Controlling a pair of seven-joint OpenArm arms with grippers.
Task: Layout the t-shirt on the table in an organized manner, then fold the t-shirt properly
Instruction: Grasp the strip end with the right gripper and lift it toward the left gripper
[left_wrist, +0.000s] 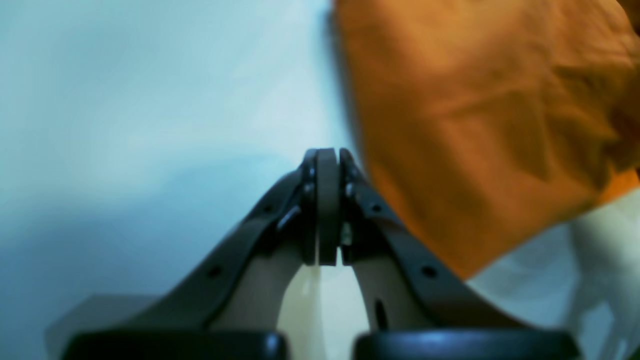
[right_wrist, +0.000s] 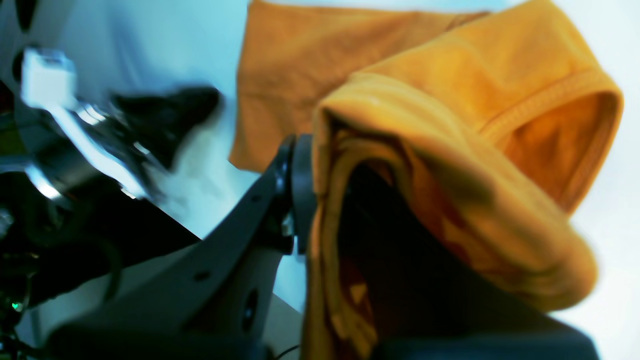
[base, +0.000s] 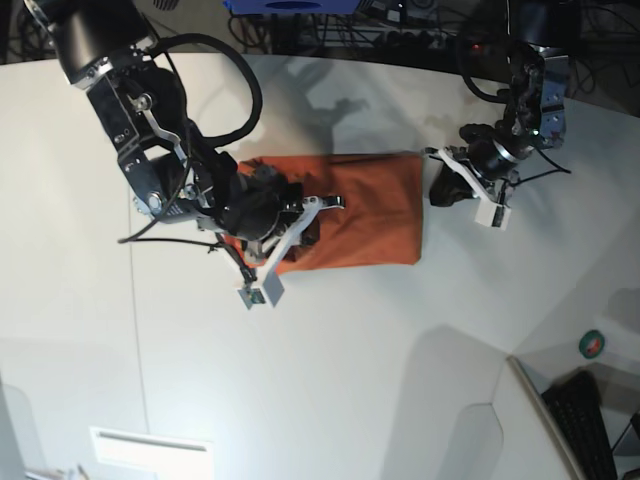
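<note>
Pinching a bunched fold of the orange t-shirt (right_wrist: 450, 150), the right gripper (right_wrist: 305, 195) holds it over the table (base: 330, 370). The left gripper (left_wrist: 327, 215) is closed, empty, beside the shirt. No writing shows.

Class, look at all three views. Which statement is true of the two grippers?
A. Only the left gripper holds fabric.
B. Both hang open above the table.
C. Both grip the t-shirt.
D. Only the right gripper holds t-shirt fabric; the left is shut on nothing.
D: in the right wrist view the right gripper pinches bunched t-shirt fabric, while the left gripper is shut, empty, beside the cloth.
</note>
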